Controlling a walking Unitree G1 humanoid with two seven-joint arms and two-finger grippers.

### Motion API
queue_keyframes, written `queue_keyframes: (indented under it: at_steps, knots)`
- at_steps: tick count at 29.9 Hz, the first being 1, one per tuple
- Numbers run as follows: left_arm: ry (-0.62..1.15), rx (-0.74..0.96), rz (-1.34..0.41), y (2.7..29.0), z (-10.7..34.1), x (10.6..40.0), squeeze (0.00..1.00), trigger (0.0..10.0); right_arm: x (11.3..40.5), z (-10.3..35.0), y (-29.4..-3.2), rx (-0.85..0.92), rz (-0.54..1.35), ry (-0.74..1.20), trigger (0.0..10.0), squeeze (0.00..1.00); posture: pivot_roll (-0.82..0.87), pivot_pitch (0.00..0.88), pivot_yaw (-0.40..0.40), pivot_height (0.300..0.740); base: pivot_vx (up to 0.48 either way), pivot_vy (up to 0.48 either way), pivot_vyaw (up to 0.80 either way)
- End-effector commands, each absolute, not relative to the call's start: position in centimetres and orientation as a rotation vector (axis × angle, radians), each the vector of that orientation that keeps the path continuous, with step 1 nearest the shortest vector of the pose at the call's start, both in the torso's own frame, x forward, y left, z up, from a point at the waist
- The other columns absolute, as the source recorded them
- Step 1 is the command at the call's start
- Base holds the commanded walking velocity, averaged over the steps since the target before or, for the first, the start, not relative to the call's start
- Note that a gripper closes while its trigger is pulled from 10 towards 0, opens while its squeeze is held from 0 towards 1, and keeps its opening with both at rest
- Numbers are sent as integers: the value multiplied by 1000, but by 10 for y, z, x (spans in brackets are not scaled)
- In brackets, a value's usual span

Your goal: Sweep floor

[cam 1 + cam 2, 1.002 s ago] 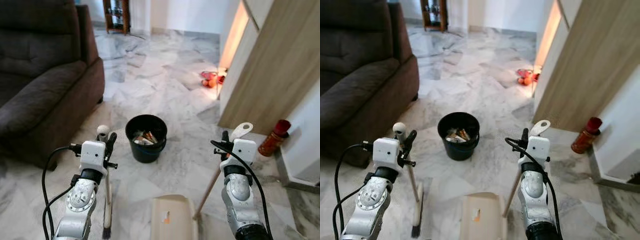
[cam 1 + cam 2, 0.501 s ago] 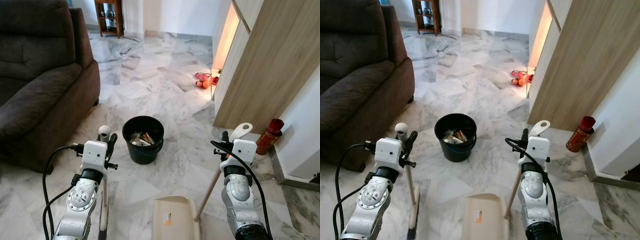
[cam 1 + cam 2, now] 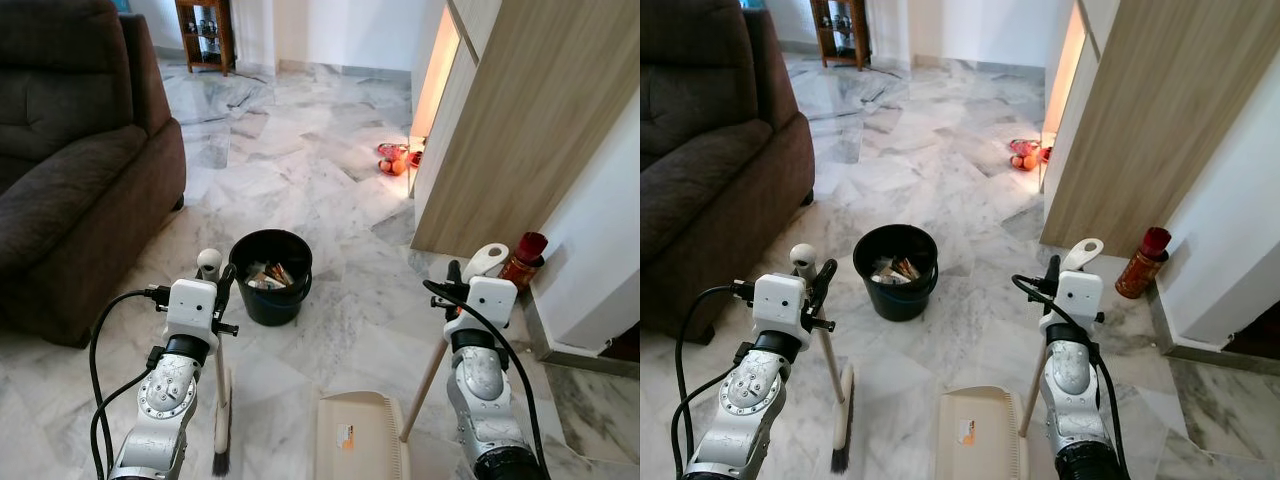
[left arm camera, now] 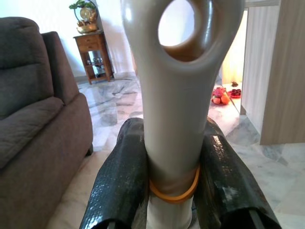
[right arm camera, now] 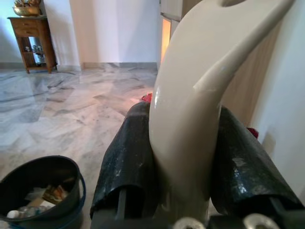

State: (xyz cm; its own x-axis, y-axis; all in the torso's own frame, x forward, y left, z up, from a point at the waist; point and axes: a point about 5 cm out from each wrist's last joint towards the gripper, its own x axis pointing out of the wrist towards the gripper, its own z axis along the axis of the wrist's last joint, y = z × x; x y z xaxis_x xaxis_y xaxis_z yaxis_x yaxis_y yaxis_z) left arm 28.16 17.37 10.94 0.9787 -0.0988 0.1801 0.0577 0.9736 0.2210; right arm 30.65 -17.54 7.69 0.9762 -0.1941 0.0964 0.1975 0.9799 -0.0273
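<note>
My left gripper point(image 3: 219, 286) is shut on the upright pale handle of a broom point(image 3: 208, 263), whose bristle head point(image 3: 222, 441) rests on the marble floor. In the left wrist view the black fingers point(image 4: 119, 180) clamp the broom handle point(image 4: 174, 95) from both sides. My right gripper point(image 3: 455, 281) is shut on the slanted handle point(image 3: 487, 259) of a beige dustpan point(image 3: 360, 441), which lies on the floor between my arms. Its fingers point(image 5: 127, 157) squeeze the dustpan handle point(image 5: 190, 109). A black bucket point(image 3: 268, 276) with trash inside stands just ahead of the left gripper.
A dark brown sofa point(image 3: 70, 170) fills the left side. A wooden cabinet point(image 3: 520, 110) and a white wall stand on the right, with a red bottle point(image 3: 522, 258) at their foot. Red items point(image 3: 395, 158) lie by the cabinet's far corner. A small wooden shelf point(image 3: 205, 35) stands at the back.
The whole view has shifted, so the camera moved: the bucket and the sofa now sit further left in the picture. Both grippers still hold their handles the same way.
</note>
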Motion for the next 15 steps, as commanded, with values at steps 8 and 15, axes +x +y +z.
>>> queue_keyframes:
  at_steps: [8,15]
  knots:
    - [-235,253,-69,176,117,283,0,10000,310,85,-175,-30,-201,-131,10000,0,146,29,-57,740,0,-53,-200]
    - [-236,242,-68,176,117,283,0,10000,310,84,-174,-29,-199,-132,10000,0,145,27,-55,740,0,-123,-571]
